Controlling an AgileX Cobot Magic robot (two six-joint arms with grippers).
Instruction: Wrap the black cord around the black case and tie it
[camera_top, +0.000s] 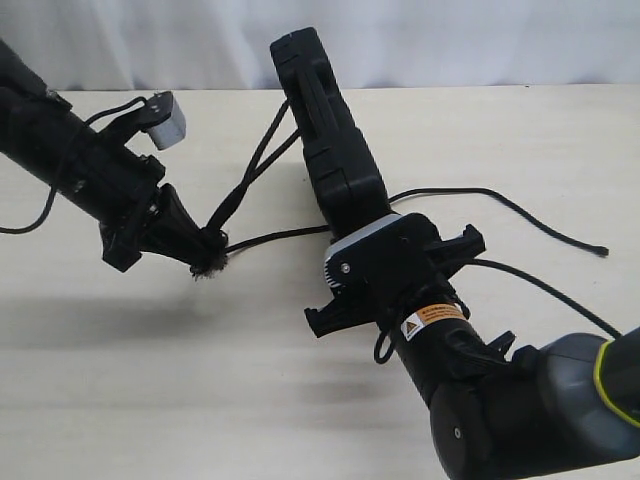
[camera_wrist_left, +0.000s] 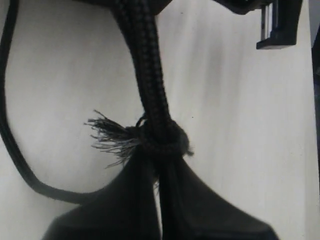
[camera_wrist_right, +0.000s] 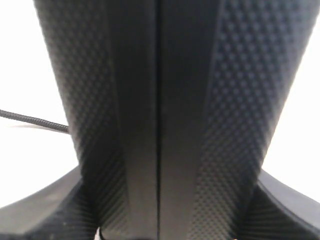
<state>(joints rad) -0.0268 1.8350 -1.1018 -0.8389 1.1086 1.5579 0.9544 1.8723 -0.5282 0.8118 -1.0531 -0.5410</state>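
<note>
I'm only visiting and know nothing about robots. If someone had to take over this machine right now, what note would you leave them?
Left gripper: shut on the black cord, at a small knot beside its frayed tuft.
Right gripper: shut on the black case, holding it on edge.
Done: cord strands run taut from case to knot; one tail lies loose on the table.
Left: how far the cord wraps the case is hidden. Probably pull it snug and finish the tie.

count on bench: black case (camera_top: 330, 140) x1. black cord (camera_top: 250, 180) x1, carrying one frayed tuft (camera_top: 207, 268). grippers x2: left gripper (camera_top: 203, 243), right gripper (camera_top: 358, 208). table (camera_top: 500, 330) x1.
</note>
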